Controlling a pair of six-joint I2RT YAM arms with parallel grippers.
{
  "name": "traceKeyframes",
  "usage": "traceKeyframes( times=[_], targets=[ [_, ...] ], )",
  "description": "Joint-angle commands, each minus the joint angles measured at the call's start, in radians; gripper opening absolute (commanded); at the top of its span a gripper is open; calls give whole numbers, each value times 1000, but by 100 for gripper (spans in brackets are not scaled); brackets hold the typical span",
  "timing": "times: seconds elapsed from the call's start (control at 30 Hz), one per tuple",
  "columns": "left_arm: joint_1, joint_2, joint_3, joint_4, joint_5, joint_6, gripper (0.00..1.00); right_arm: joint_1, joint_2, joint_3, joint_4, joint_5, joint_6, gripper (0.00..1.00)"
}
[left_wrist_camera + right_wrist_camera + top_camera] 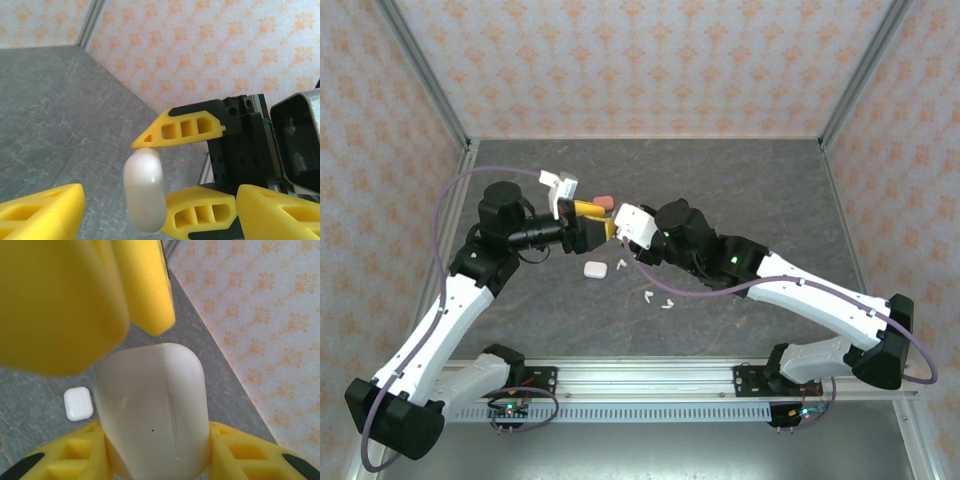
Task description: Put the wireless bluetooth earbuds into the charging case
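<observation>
Right claw [156,457] clamps white case [150,405] above grey marbled tabletop [30,395].

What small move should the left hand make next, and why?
Probably ease the open left hand onto the free end of the white case to lift its lid. The right hand grips the case by its sides, the case looks shut, and white earbuds lie loose on the table.
</observation>
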Motion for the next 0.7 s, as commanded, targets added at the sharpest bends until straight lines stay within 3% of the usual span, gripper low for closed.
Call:
traceKeyframes(
  times=[0.0,0.33,0.67],
  targets=[
    [-19,9,34,-21,15,51,78,-5,-27,13,34,15,-44,40],
    [-55,70,55,-56,21,94,66,-5,-30,19,45,5,-40,41],
    [-77,107,74,-90,38,135,36,-5,-29,25,38,1,-41,41]
  ],
)
